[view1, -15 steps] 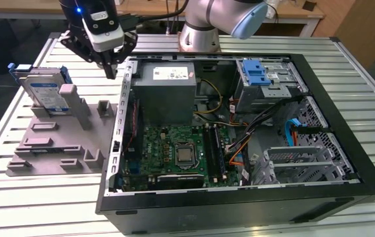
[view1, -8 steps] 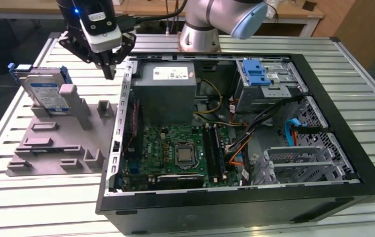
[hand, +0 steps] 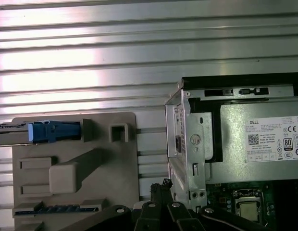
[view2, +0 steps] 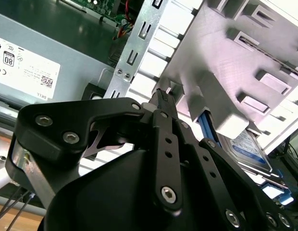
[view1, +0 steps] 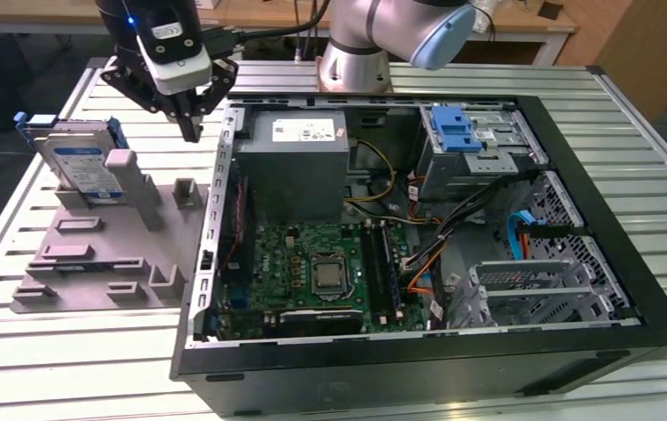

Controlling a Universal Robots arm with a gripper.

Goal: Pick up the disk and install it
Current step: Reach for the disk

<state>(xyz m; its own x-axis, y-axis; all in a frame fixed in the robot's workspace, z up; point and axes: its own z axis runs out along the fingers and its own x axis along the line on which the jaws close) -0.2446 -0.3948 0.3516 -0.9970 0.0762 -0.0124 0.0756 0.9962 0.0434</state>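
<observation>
Nearest, on the slatted table [view1: 76, 360]: open computer case [view1: 427, 355], motherboard [view1: 310, 263] exposed. Further back, at the exterior view's left: grey holder fixture [view1: 99, 254], with the disk [view1: 82, 162] standing upright in its far end. Beyond that, hanging over the gap between holder and case: claw [view1: 190, 133], clenched on nothing, well apart from the disk.
</observation>
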